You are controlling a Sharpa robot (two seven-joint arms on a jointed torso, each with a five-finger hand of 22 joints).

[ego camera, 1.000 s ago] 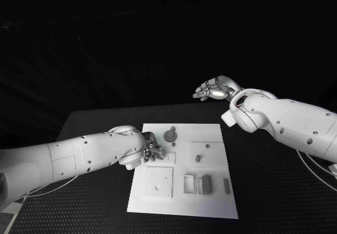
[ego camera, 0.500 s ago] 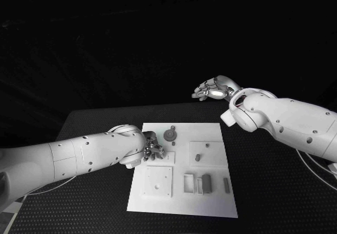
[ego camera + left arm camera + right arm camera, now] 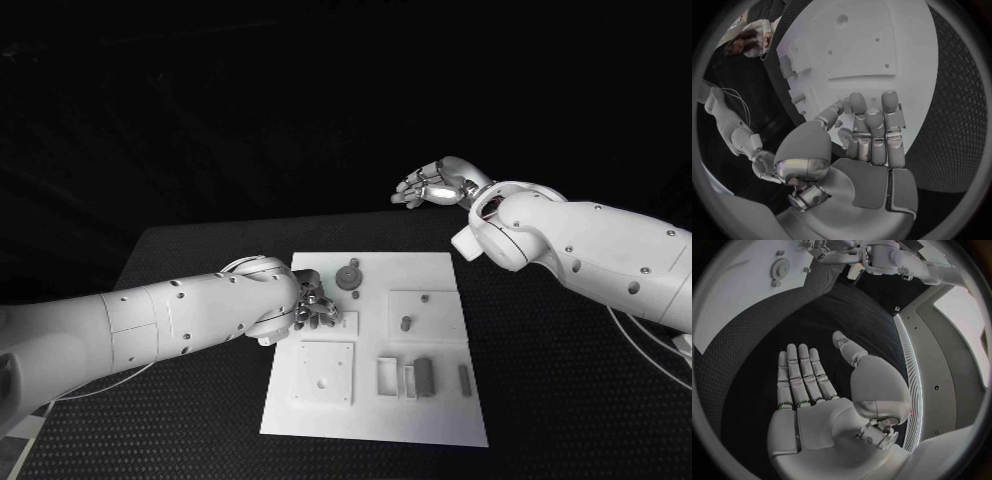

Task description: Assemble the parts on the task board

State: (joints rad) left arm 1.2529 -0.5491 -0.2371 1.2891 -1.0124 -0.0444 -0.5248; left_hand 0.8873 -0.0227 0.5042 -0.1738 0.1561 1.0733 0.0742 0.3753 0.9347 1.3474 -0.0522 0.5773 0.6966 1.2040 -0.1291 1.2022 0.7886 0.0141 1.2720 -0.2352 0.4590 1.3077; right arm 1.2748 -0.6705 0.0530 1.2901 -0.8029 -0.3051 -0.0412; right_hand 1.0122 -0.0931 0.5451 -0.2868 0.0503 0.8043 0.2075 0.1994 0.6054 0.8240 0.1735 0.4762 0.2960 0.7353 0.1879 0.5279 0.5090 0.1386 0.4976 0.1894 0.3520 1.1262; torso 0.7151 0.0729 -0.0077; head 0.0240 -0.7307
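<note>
The task board [image 3: 378,345], a white rectangular plate, lies in the middle of the black table [image 3: 188,260]. On its far end a round gear-like part [image 3: 351,276] sits flat. Beside it toward the right arm, a raised square block [image 3: 428,315] carries a small dark peg-like part [image 3: 407,323]. On the near half, a second raised square plate [image 3: 326,373] lies on the left-arm side. Next to it stand an upright white frame [image 3: 389,376], a dark rectangular part [image 3: 423,378] just beside that frame, and a slim dark strip [image 3: 466,379] nearer the board's right edge.

The left hand [image 3: 315,308] is over the board's left edge, near the round part. In the left wrist view, the left hand [image 3: 864,137] has its fingers curled side by side over the white plate, with the thumb [image 3: 814,142] curved in toward them. Whether anything sits between thumb and fingertips cannot be told; the contact point is hidden.

The right hand [image 3: 434,184] is raised above the far edge of the table, well apart from the board. In the right wrist view, the right hand [image 3: 817,385] is released: palm flat, fingers straight and slightly apart, thumb out to the side, nothing in it. That view also shows the board's far corner with the round part [image 3: 778,268].
</note>
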